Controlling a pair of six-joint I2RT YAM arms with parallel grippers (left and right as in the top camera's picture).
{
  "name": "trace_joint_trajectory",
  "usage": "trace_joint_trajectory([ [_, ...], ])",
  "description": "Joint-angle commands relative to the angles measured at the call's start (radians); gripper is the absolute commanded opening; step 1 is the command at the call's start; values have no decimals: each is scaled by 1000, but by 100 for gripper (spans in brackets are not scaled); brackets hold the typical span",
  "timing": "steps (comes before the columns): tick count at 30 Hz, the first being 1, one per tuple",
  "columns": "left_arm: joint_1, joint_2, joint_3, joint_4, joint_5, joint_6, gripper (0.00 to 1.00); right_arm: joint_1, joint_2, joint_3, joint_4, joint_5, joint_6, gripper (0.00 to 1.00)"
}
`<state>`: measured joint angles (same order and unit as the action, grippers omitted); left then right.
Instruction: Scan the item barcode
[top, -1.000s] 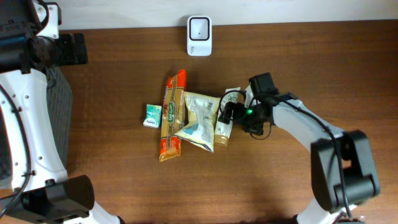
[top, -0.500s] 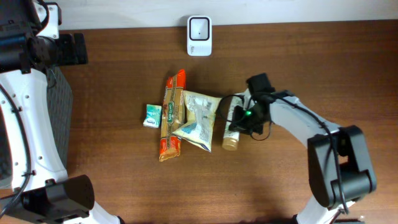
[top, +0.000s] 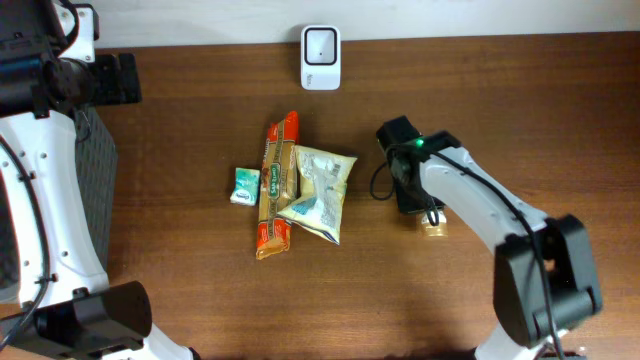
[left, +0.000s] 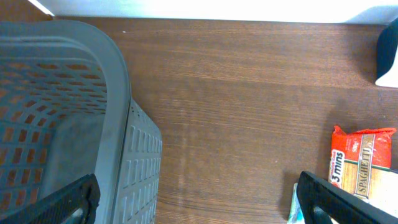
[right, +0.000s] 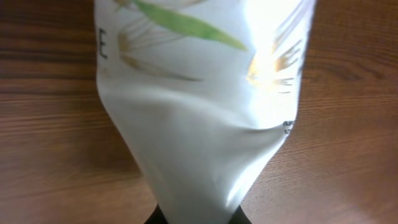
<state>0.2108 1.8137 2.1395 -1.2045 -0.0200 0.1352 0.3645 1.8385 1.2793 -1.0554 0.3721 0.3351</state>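
My right gripper (right: 196, 214) is shut on a white squeeze tube (right: 199, 124) printed with a green leaf and gold lettering; the tube's flat end is pinched between the jaws. From overhead the right gripper (top: 413, 192) hides most of the tube, and only its gold cap (top: 434, 229) shows, to the right of the item pile. The white barcode scanner (top: 320, 44) stands at the table's back edge. My left gripper (left: 199, 208) is open over bare wood at the far left, holding nothing.
An orange spaghetti packet (top: 277, 185), a cream pouch (top: 320, 188) and a small teal packet (top: 245, 185) lie together mid-table. A grey basket (left: 118, 93) sits at the left edge. The spaghetti packet (left: 360, 165) also shows in the left wrist view.
My right gripper closed on the tube, pulled it away from the pile to the right and swung it round. The left arm stayed still.
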Motion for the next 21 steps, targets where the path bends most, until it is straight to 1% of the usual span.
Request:
trace_joint_trajectory([
  [1, 5, -20, 16, 2, -11, 13, 99, 12, 57, 17, -5, 38, 9, 6],
  [2, 5, -20, 16, 2, -11, 13, 99, 26, 78, 17, -4, -6, -35, 20],
  [3, 4, -20, 16, 2, -10, 13, 99, 36, 82, 16, -5, -37, -51, 32],
  [4, 5, -20, 16, 2, -10, 13, 99, 51, 82, 16, -5, -93, -51, 38],
  [5, 5, -20, 16, 2, -10, 13, 99, 63, 82, 16, -5, -132, -51, 39],
  [6, 5, -20, 16, 2, -11, 13, 99, 86, 82, 16, -3, -165, -50, 44],
  [7, 5, -20, 16, 2, -10, 13, 99, 110, 82, 16, 0, -187, -50, 46],
  [9, 5, -20, 16, 2, -10, 13, 99, 164, 82, 16, 9, -237, -50, 46],
  [11, 5, -20, 16, 2, -11, 13, 99, 190, 81, 17, 39, -353, -50, 46],
  [12, 5, -20, 16, 2, -11, 13, 99, 183, 81, 17, 37, -379, -46, 42],
  [14, 4, -20, 16, 2, -10, 13, 99, 165, 81, 21, 38, -513, -48, 29],
  [16, 5, -20, 16, 2, -10, 13, 99, 165, 79, 57, 38, -584, -69, 28],
  [17, 5, -20, 16, 2, -11, 13, 99, 165, 79, 114, 40, -607, -63, 29],
  [18, 4, -20, 16, 2, -11, 13, 99, 166, 79, 149, 60, -608, -25, 29],
  [19, 5, -20, 16, 2, -10, 13, 99, 166, 82, 131, 98, -608, 50, 29],
  [20, 5, -20, 16, 2, -10, 13, 99, 172, 82, 101, 103, -612, 90, 29],
  [21, 5, -20, 16, 2, -10, 13, 99, 183, 82, 87, 109, -629, 91, 30],
])
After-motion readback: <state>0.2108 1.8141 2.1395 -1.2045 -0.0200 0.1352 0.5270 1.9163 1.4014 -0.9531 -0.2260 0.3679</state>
